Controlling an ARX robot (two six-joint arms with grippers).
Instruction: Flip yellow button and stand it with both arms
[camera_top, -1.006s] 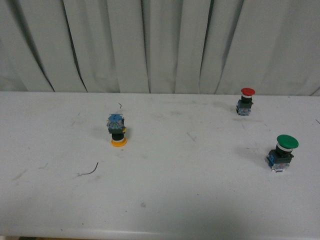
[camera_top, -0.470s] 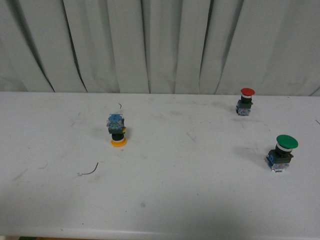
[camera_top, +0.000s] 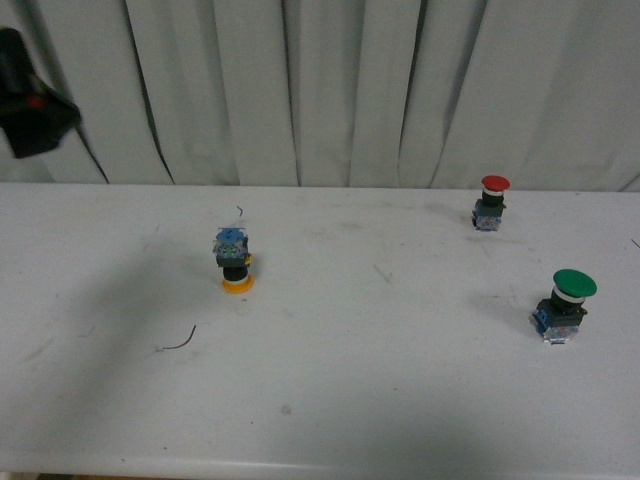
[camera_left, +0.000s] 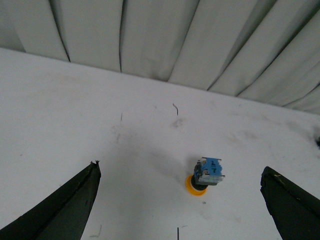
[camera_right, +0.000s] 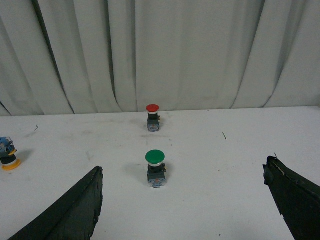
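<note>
— Location of the yellow button (camera_top: 234, 262)?
— On the table (camera_top: 350, 400), left of centre in the front view. It is upside down, with the yellow cap flat on the surface and the blue-and-clear block on top. Nothing touches it.
— Left gripper (camera_left: 180, 169)?
— Spread wide and empty. In its wrist view the button sits between the two dark fingers (camera_left: 65, 205), apart from both. The front view shows only a piece of the left arm (camera_top: 30, 105), high at the left edge against the curtain (camera_top: 350, 90).
— Right gripper (camera_right: 183, 166)?
— Also spread wide, holding nothing. Its camera looks at the green button (camera_right: 155, 167), with the red button (camera_right: 152, 116) behind it near the curtain. Both stand cap up, well apart from the yellow one.
— Anything else?
— A thin wire scrap (camera_top: 180, 342) lies near the yellow button, on the robot's side.
</note>
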